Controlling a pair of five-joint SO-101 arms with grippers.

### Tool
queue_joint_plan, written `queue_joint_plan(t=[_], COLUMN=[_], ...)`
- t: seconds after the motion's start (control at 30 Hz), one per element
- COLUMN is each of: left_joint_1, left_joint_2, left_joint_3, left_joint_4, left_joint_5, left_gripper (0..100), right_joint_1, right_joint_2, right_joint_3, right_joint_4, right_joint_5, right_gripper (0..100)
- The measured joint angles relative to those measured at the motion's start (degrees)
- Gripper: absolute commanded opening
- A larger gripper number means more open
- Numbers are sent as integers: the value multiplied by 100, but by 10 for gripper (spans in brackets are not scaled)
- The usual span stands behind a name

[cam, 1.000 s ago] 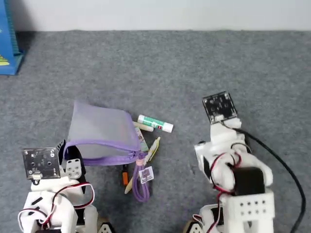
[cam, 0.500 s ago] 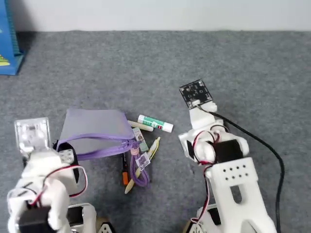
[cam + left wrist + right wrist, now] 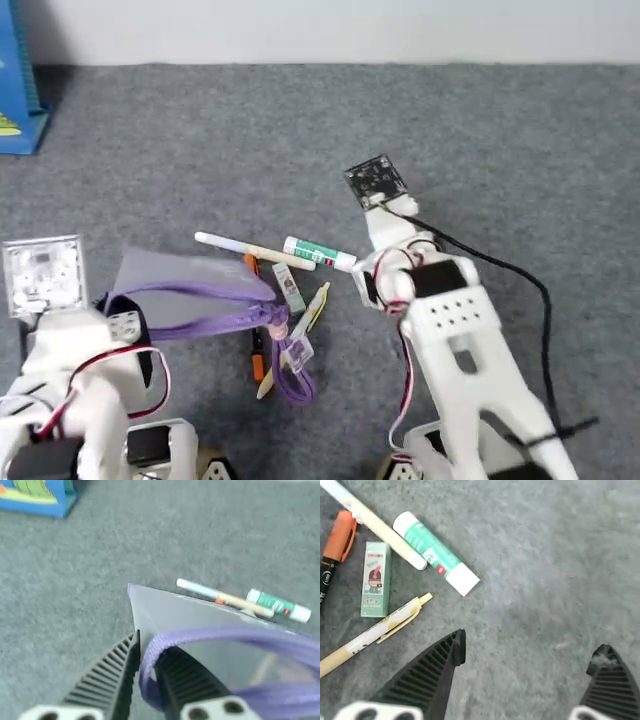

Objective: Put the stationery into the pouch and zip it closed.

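Orange marker partly beneath pouch

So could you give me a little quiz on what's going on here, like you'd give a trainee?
1. Fill the gap: the glue stick is white and ____.
2. What is the left hand gripping? A: the glue stick. B: the purple pouch. C: nothing.
3. True or false: the right hand is open with nothing in it.

Key: 1 green; 2 B, it is shut on the pouch's zip edge; 3 true.
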Motion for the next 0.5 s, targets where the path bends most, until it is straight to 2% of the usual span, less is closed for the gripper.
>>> queue_joint_plan(t=[0.1,0.3,0.5], left_joint_1=[-97,-879,-1029], left_joint_2=[0,0,0], left_joint_3=[299,633,712], left_joint_4=[-35,-387,-387], left_joint_5=[0,0,0], left_gripper=[11,11,11], right_joint_1=[-185,-624,-1081], right_joint_2=[519,1591,2699], right_joint_3=[-431,-1152,-1829], right_joint_4=[-26,-62,-97], right_joint_5=[0,0,264], right_gripper=[383,383,383])
